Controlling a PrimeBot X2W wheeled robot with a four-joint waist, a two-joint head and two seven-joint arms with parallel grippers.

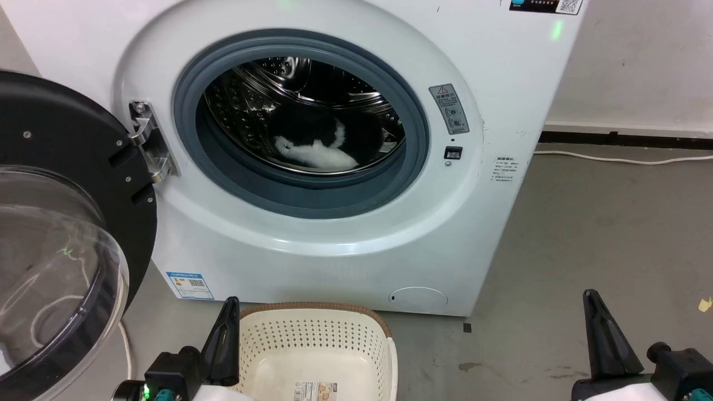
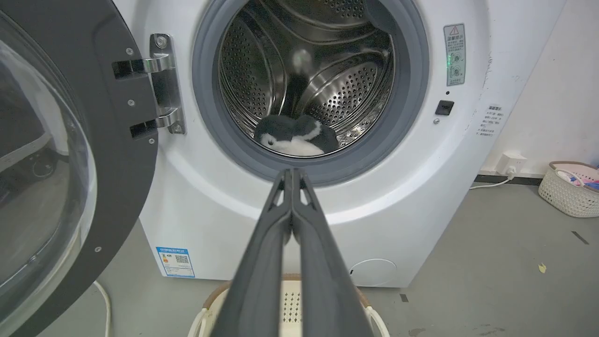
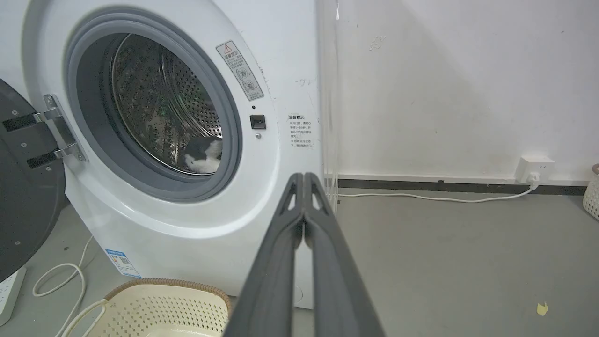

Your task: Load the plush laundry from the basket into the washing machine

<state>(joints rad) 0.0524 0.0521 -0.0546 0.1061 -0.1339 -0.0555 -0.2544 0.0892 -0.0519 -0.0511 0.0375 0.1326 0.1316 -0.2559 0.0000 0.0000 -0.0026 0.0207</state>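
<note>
The black and white plush laundry [image 1: 315, 146] lies at the bottom of the steel drum inside the washing machine [image 1: 356, 234], whose door [image 1: 61, 234] stands swung wide to the left. The plush [image 2: 295, 136] also shows through the grey seal in the left wrist view, and the plush [image 3: 203, 154] shows small in the right wrist view. The cream basket [image 1: 317, 351] sits on the floor before the machine with only a label inside. My left gripper [image 2: 292, 172] is shut with nothing in it, beside the basket's left rim. My right gripper [image 3: 304, 175] is shut too, holding nothing, low at the right.
A white cable [image 3: 440, 197] runs along the wall's foot to a socket [image 3: 536, 168]. Another cable [image 3: 56, 281] loops on the floor left of the machine. A second wicker-like basket [image 2: 568, 187] with items stands by the right wall. Grey floor [image 1: 601, 239] stretches right of the washer.
</note>
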